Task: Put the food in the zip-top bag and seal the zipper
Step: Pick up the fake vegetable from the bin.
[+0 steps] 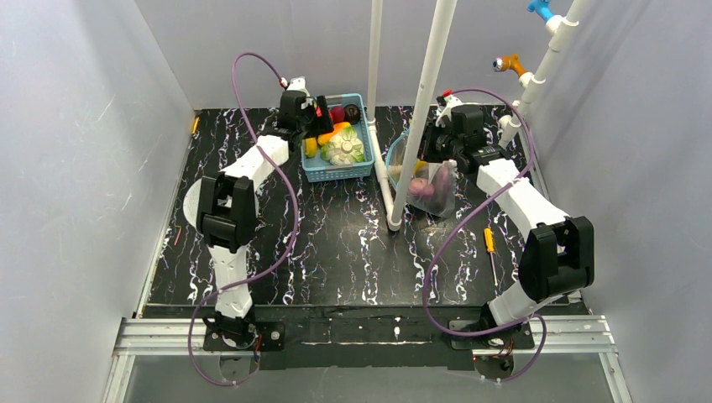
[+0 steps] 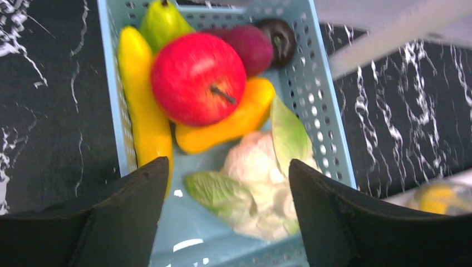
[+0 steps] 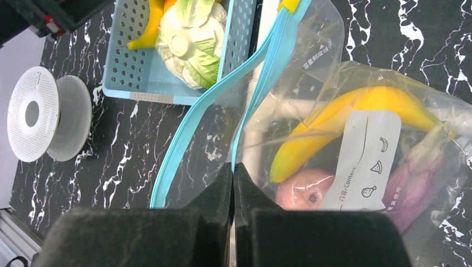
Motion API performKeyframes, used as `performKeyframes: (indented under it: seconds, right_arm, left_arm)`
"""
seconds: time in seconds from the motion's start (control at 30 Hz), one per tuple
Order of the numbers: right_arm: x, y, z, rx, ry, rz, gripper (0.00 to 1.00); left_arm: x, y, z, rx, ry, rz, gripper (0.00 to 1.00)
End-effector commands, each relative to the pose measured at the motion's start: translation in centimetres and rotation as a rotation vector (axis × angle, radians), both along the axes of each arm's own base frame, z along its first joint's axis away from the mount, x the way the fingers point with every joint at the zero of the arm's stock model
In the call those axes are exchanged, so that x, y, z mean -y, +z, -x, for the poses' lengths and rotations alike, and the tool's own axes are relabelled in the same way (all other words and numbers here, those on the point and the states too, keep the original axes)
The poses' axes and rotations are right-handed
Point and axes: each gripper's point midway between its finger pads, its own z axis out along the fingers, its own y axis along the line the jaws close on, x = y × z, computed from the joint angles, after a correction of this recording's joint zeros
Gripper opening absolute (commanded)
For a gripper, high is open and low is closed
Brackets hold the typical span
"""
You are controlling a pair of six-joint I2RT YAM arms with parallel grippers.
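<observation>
My left gripper (image 2: 227,164) hangs open over the light-blue basket (image 2: 328,111), nothing between its fingers. In the basket lie a red apple (image 2: 197,78), a yellow banana (image 2: 139,100), a second orange-yellow banana (image 2: 234,122) and a purple piece (image 2: 250,47). My right gripper (image 3: 234,167) is shut on the teal-blue zipper (image 3: 267,72) at the mouth of the clear zip-top bag (image 3: 311,50), which gapes open. Inside the bag are a banana (image 3: 345,117), a pinkish round fruit (image 3: 303,192) and a purple eggplant (image 3: 414,178). From above, the bag (image 1: 432,180) lies right of the basket (image 1: 340,168).
A green pear (image 2: 161,22), a dark plum (image 2: 281,36) and a white-green cabbage (image 2: 261,178) share the basket. Two white pipes (image 1: 420,109) stand between basket and bag. A white spool (image 3: 47,114) sits left of the basket. A yellow-handled screwdriver (image 1: 489,243) lies at the right.
</observation>
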Motion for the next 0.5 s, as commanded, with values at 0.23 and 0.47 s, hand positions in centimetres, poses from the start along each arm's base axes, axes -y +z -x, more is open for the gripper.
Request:
performKeyframes:
  seconds: [0.23, 0.47]
  right_arm:
    - [-0.4, 1.5, -1.0, 0.027, 0.016, -0.016, 0.01]
    - [-0.4, 1.5, -1.2, 0.022, 0.022, -0.023, 0.01]
  left_arm:
    - [-1.0, -0.9, -7.9, 0.198, 0.178, -0.013, 0.98]
    - [-1.2, -3.2, -8.5, 0.178, 0.196, -0.019, 0.67]
